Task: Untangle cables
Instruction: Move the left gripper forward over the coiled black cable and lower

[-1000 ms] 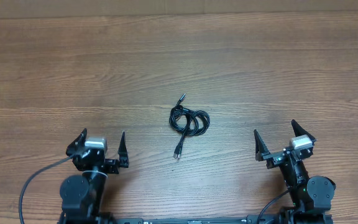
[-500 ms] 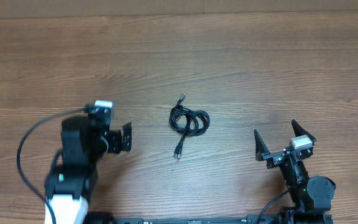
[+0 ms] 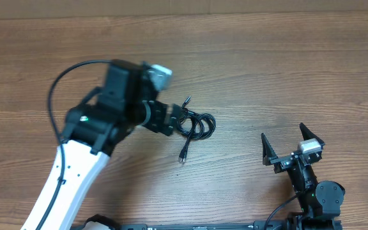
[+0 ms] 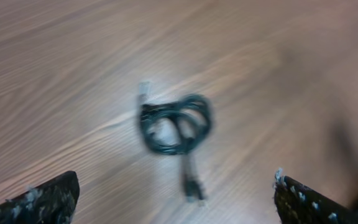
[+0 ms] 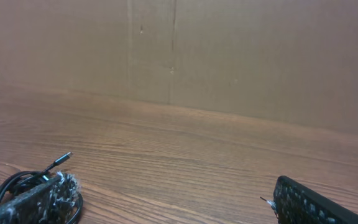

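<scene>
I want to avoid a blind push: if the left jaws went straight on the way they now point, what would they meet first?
Most likely the black coiled cable, lying centred between the open jaws on the brown wooden table; the blurred view leaves depth unclear.

Overhead view: even, diffuse light on the desk (image 3: 267, 57); no glare, shadows faint, focus sharp. Left wrist view: heavy blur throughout, cable (image 4: 176, 124) smeared, pale sheen across the wood grain. Right wrist view: dimmer, warmer tone, background clear; fingers (image 5: 316, 205) at the lower edge slightly soft.
</scene>
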Controlling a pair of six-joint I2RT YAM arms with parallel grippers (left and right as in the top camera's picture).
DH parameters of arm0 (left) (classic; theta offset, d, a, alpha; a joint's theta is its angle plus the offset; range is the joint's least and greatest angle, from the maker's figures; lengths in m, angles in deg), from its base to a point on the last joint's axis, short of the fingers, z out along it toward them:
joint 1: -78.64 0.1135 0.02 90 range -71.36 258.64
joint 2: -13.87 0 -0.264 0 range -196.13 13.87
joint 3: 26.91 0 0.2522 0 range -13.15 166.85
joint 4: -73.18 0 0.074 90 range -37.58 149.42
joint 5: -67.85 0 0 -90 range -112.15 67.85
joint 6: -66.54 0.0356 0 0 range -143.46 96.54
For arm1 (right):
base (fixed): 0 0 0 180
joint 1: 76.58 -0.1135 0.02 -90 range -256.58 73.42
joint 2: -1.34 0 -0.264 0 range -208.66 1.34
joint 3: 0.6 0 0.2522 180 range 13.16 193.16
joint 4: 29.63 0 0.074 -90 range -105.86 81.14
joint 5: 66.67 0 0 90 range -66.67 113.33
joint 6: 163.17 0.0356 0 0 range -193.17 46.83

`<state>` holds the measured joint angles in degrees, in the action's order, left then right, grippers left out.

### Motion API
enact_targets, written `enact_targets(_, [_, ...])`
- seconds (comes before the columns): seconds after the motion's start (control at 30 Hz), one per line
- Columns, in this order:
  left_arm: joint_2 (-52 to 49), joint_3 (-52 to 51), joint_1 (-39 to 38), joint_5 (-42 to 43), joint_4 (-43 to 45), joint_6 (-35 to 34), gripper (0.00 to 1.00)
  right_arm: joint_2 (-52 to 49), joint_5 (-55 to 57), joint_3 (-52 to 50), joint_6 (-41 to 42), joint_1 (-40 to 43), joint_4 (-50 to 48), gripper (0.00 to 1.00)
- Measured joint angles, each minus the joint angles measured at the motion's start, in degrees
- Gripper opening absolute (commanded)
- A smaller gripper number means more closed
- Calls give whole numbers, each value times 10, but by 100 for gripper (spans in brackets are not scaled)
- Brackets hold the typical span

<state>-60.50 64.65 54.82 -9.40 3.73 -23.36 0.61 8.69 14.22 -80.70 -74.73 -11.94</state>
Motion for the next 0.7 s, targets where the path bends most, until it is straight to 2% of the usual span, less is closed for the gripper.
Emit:
enact_targets(0.2, [-27, 16, -104, 20, -7, -2, 100, 0, 0, 0, 0, 0, 0, 100])
enact_targets(0.37, [-39, 16, -134, 14, -11, -4, 100, 0, 0, 0, 0, 0, 0, 100])
enact_targets(0.57, [-71, 18, -129, -43, -24, -83, 100, 0, 0, 0, 0, 0, 0, 100])
enact_targets(0.7, [-133, 19, -128, -68, -24, -136, 100, 0, 0, 0, 0, 0, 0, 100])
